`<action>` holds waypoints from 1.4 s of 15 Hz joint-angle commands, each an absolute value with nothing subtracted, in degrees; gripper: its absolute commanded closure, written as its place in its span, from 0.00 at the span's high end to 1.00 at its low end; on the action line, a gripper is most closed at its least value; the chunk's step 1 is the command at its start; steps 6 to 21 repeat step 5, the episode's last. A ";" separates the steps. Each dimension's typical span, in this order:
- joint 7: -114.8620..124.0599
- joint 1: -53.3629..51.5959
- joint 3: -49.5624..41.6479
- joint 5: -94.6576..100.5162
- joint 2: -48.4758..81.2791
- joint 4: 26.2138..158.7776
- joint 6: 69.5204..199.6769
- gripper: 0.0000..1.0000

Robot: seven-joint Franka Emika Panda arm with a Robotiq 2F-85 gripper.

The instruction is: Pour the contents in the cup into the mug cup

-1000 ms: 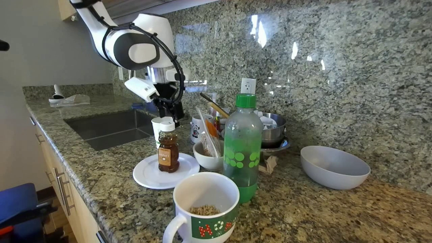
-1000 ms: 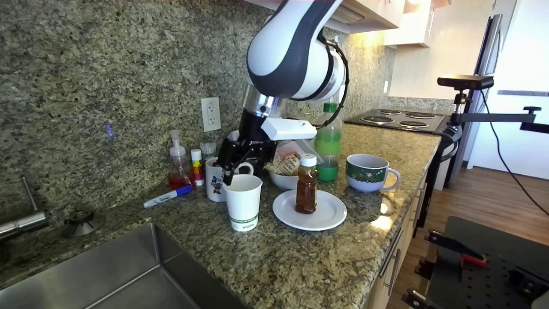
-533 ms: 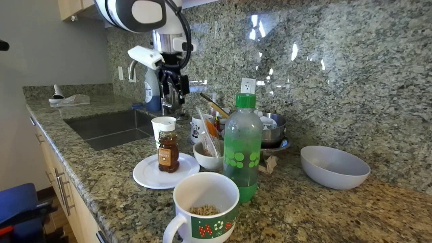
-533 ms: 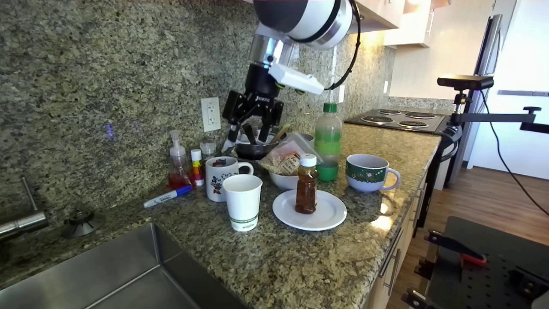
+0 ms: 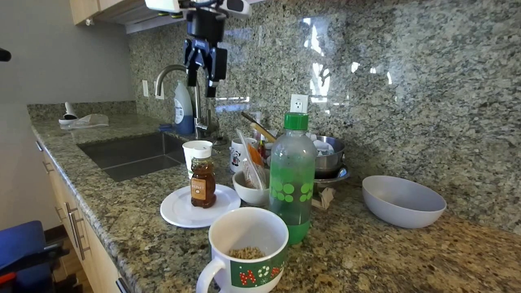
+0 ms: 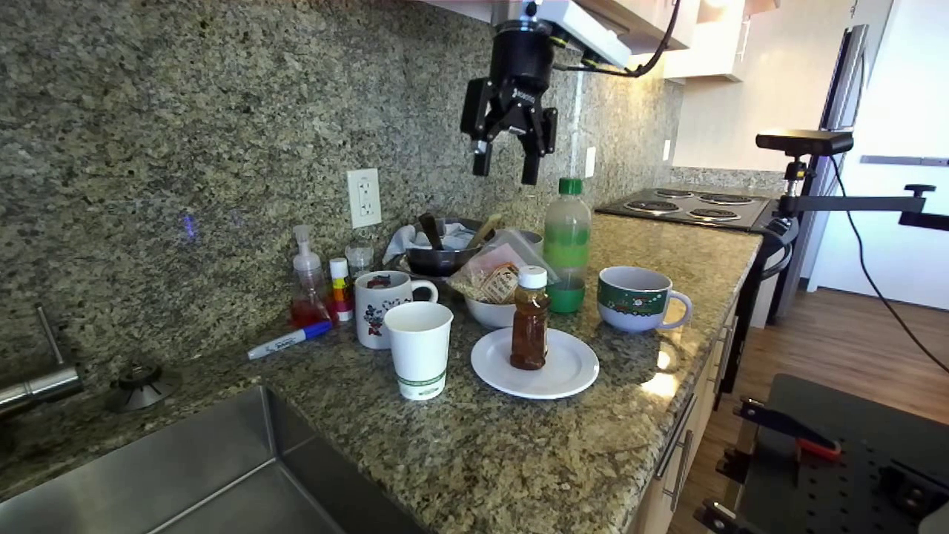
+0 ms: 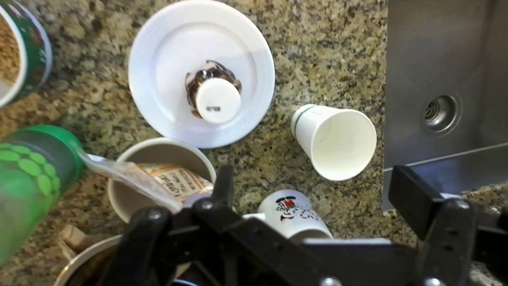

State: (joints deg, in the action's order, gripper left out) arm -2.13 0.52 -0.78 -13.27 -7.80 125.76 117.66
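While the end effector (image 6: 506,165) hangs high above the desk (image 6: 504,460), its fingers (image 7: 412,194) spread wide and holding nothing, the cup (image 6: 420,350), white with a green band, stands upright below it, well apart. On one finger's side in the wrist view lies the sink (image 7: 416,71); on the opposite side, well off, is the mug cup (image 6: 632,300) with grains (image 5: 247,253) in it. Between cup and mug cup, also below the end effector, sits a white plate (image 6: 571,371) bearing an upright honey bottle (image 6: 528,330). A green-capped bottle (image 6: 569,245) stands near the mug cup. Beneath the fingers, a bowl (image 6: 489,314) holds a leaning plastic bag (image 6: 504,278), and a cartoon mug (image 6: 374,311) stands near the cup, its handle toward the bowl.
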 commanded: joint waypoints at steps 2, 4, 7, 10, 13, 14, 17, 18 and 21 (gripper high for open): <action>-1.84 1.36 -2.36 -12.30 -10.29 126.60 113.60 1.00; -1.85 2.09 -3.33 -12.12 -12.29 128.19 112.43 1.00; -1.85 2.21 -3.50 -12.11 -12.77 128.70 112.42 1.00; -1.85 2.21 -3.50 -12.11 -12.77 128.70 112.42 1.00; -1.85 2.21 -3.50 -12.11 -12.77 128.70 112.42 1.00; -1.85 2.21 -3.50 -12.11 -12.77 128.70 112.42 1.00; -1.85 2.21 -3.50 -12.11 -12.77 128.70 112.42 1.00; -1.85 2.21 -3.50 -12.11 -12.77 128.70 112.42 1.00; -1.85 2.21 -3.50 -12.11 -12.77 128.70 112.42 1.00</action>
